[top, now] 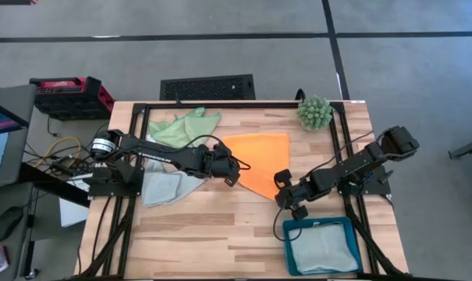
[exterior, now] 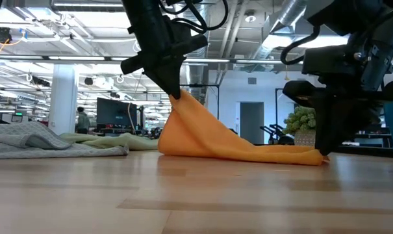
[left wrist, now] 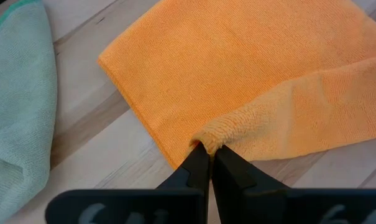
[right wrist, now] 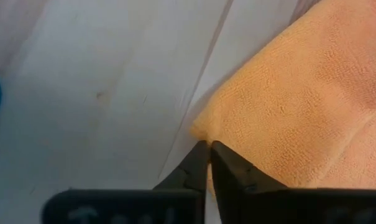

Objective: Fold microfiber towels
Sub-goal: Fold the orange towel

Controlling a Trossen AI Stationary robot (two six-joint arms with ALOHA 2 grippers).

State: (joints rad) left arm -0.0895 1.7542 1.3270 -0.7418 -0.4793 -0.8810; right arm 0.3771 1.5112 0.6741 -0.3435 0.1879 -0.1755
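Now wooden table [top: 220,234] centre: orange towel [top: 260,162] stretched between both grippers, long axis upper left to lower right of high view. Left gripper [left wrist: 205,150] pinching raised corner; right gripper [right wrist: 206,148] at low corner on table, fingers pressed together on cloth tip. Each arm at own corner. Count: four towels — orange, light green [top: 185,125], blue-grey [top: 165,187], pale mint in teal tray [top: 286,234]. One spiky ball plant [top: 315,112].
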